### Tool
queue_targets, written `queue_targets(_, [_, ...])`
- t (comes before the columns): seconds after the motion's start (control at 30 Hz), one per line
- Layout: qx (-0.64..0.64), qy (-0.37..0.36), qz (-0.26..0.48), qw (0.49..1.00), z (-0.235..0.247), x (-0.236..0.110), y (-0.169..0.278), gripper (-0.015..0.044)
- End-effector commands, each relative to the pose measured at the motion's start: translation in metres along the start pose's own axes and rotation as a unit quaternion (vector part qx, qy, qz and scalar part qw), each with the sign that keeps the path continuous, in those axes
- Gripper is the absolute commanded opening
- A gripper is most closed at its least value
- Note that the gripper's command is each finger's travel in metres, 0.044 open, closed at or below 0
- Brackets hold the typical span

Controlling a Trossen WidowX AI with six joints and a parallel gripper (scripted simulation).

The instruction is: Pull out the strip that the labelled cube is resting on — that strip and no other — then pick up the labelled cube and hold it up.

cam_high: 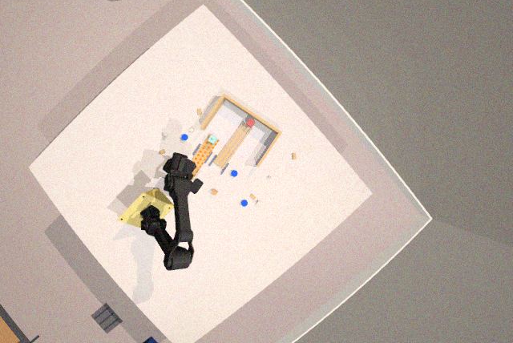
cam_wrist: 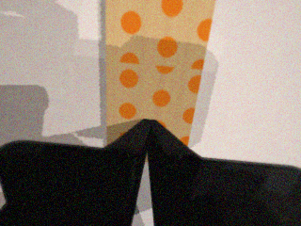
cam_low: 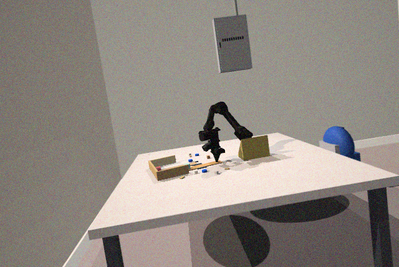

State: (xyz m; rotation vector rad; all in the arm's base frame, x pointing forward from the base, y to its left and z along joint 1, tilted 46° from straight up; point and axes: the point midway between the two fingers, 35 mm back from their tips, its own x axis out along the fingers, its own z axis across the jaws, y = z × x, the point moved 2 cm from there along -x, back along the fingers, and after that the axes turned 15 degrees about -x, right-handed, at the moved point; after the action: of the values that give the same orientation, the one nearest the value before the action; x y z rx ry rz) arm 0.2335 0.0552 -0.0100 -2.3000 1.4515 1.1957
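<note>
A tan strip with orange dots [cam_high: 203,155] [cam_low: 206,165] [cam_wrist: 160,71] lies on the table, running from my gripper toward the open side of the wooden tray [cam_high: 248,109] [cam_low: 169,172]. A pale cyan cube [cam_high: 212,139] rests on the strip's far end, just outside the tray mouth. My gripper [cam_high: 192,171] [cam_low: 218,160] [cam_wrist: 149,125] is low at the strip's near end and shut on it; the strip passes under the closed fingertips. A second strip with plain stripes [cam_high: 234,144] reaches into the tray and carries a red cube [cam_high: 250,123].
Three blue discs [cam_high: 184,137] [cam_high: 234,173] [cam_high: 244,203] and several small tan blocks lie scattered around the strips. Short grey rails [cam_high: 213,159] flank the strips. The arm's yellow base wedge [cam_high: 147,207] [cam_low: 254,148] stands behind the gripper.
</note>
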Motion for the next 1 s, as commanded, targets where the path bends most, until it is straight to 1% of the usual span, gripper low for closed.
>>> queue_targets(0.0, [-0.005,-0.004,0.016,1.000,0.004,0.006,0.015,0.0000])
queue_targets(0.63, [-0.006,-0.004,0.017,1.000,0.010,0.006,0.038,0.0000])
queue_targets(0.97, [-0.006,-0.004,0.017,1.000,0.010,0.006,0.040,0.0000])
